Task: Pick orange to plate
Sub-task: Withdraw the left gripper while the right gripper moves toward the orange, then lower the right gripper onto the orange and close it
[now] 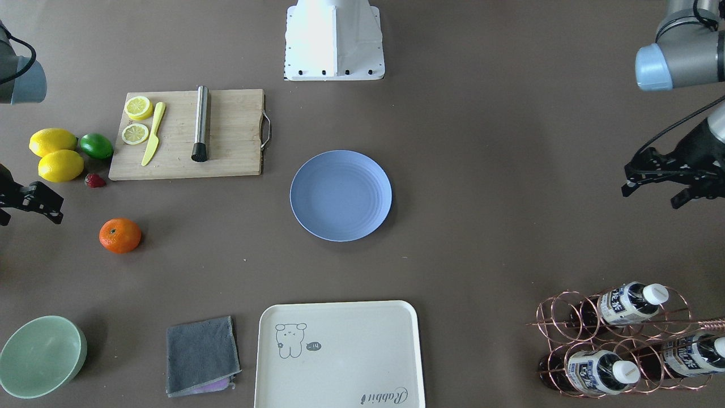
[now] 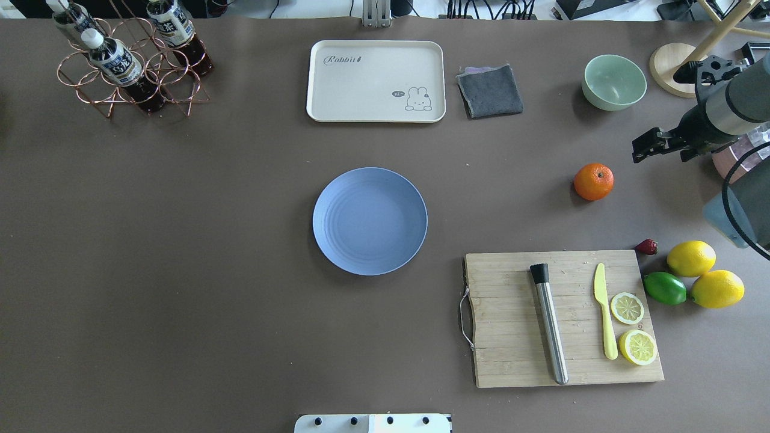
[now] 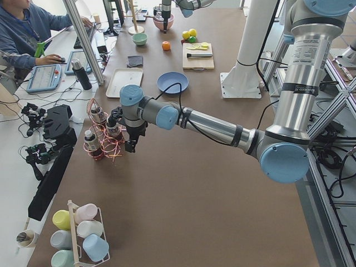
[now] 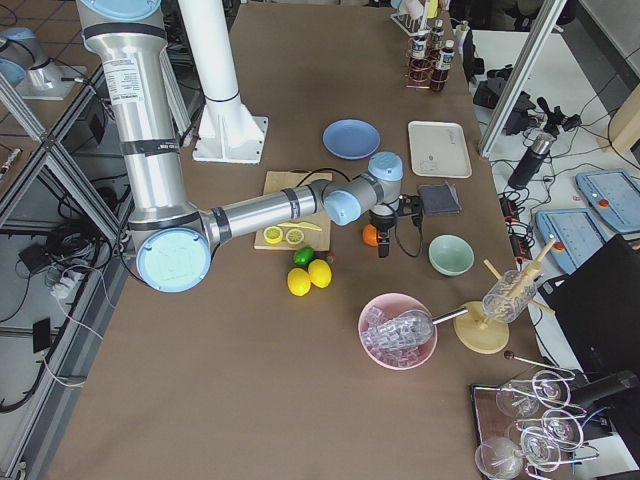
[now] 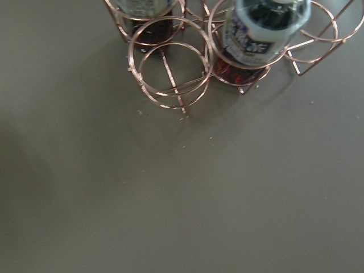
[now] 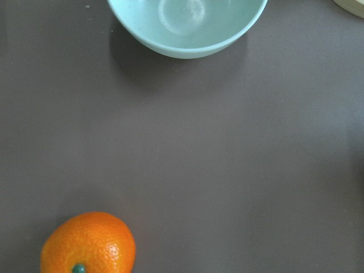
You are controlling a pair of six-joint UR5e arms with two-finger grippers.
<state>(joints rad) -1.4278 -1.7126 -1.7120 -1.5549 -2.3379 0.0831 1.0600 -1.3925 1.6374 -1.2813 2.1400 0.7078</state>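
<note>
The orange [image 2: 594, 181] lies alone on the brown table, right of the blue plate [image 2: 369, 221], which is bare at the table's middle. My right gripper [image 2: 659, 150] hovers open and holds nothing, just right of the orange and a little farther back. In the right wrist view the orange [image 6: 88, 243] sits at the lower left, with no fingers showing. My left gripper [image 1: 651, 195] hangs open and empty at the far left side, beside the bottle rack [image 1: 617, 340]. The orange [image 1: 120, 235] and the plate [image 1: 340, 195] are well apart.
A cutting board [image 2: 565, 319] holds a steel tube, a yellow knife and lemon slices. Two lemons [image 2: 704, 273], a lime [image 2: 665, 287] and a strawberry [image 2: 646, 246] lie beside it. At the far edge stand a green bowl [image 2: 613, 81], a grey cloth [image 2: 490, 90] and a cream tray [image 2: 376, 81].
</note>
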